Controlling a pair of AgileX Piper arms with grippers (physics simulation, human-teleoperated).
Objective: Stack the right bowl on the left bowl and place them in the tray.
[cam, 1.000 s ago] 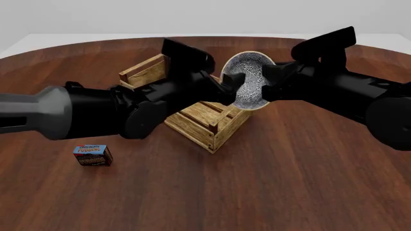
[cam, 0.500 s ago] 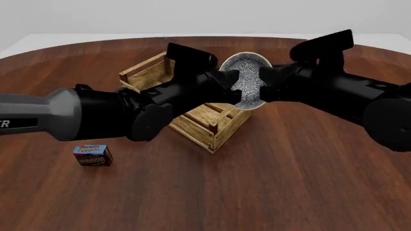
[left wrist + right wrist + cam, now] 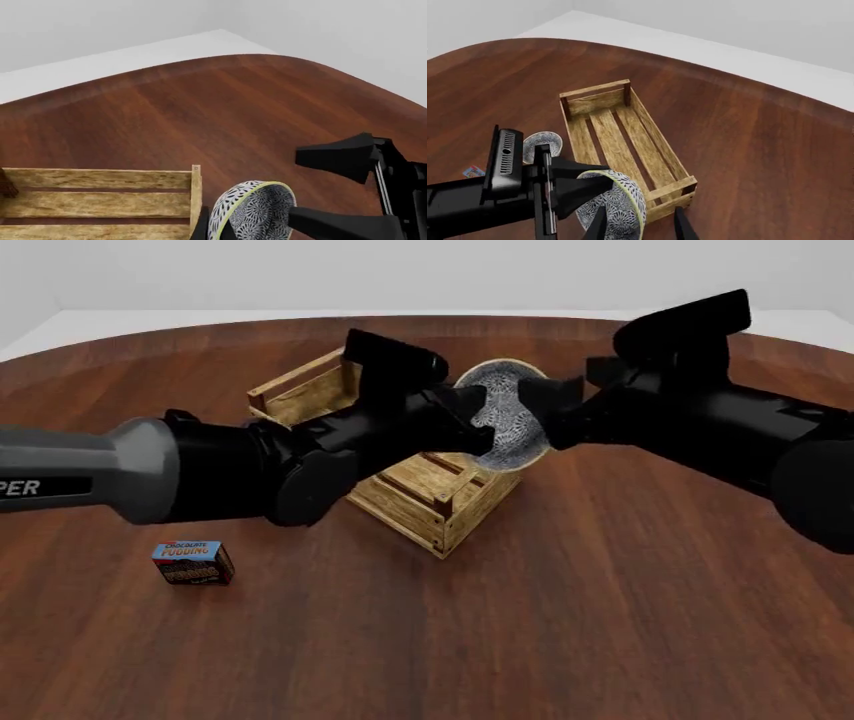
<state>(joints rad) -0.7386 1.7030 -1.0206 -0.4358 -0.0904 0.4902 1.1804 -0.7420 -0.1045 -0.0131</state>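
Above the near end of the tray [image 3: 430, 512], the right bowl [image 3: 507, 430] hangs in the air, tipped on edge with its speckled inside facing you, clear of the slats and the tabletop [image 3: 601, 620].

Note the two arms meeting at it from either side. The left end effector [image 3: 467, 415] appears closed on the bowl's rim: in the right wrist view its fingers narrow to a wedge ending at the rim. The right end effector [image 3: 547, 412] stands open, its fingers [image 3: 599, 227] spread wider than the bowl is deep, one lying against the bowl and the other well apart from it. Since nothing else carries the bowl, you may take the left arm to be bearing it. The pose reads as a hand-over between arms, which would explain the tilt: a bowl pinched at one edge turns sideways.

Observe also a second speckled round, judged to be the left bowl [image 3: 542, 144], showing just behind the left arm in the right wrist view. It lies beside the tray, on the side of the pudding box [image 3: 194, 562], and the front view hides it under that arm. Whether it rests flat cannot be told.

The tray holds nothing, so stacking is not yet done. You would next need the held bowl levelled over its twin, and a thin rim pinch may slip as it turns.
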